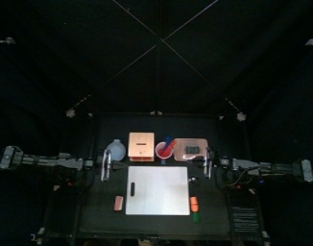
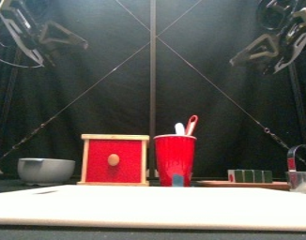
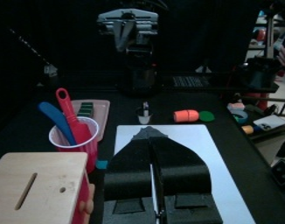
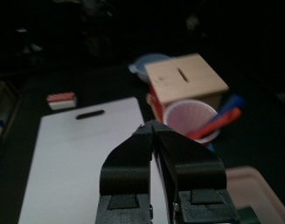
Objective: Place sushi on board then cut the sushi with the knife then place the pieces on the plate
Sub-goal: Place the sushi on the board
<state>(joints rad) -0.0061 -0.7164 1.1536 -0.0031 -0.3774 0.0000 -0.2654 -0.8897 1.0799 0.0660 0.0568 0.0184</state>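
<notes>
First, the right claw (image 4: pixel 149 129), pinched empty like the left claw (image 3: pixel 155 133), should be widened over the sushi (image 2: pixel 252 175) behind the board (image 1: pixel 159 190).

The left arm (image 1: pixel 50 161) reaches in level from its side, the left gripper (image 3: pixel 151 131) held high, jaws pressed together; the right arm (image 1: pixel 262 169) mirrors it, the right gripper (image 4: pixel 149 125) likewise closed.
</notes>
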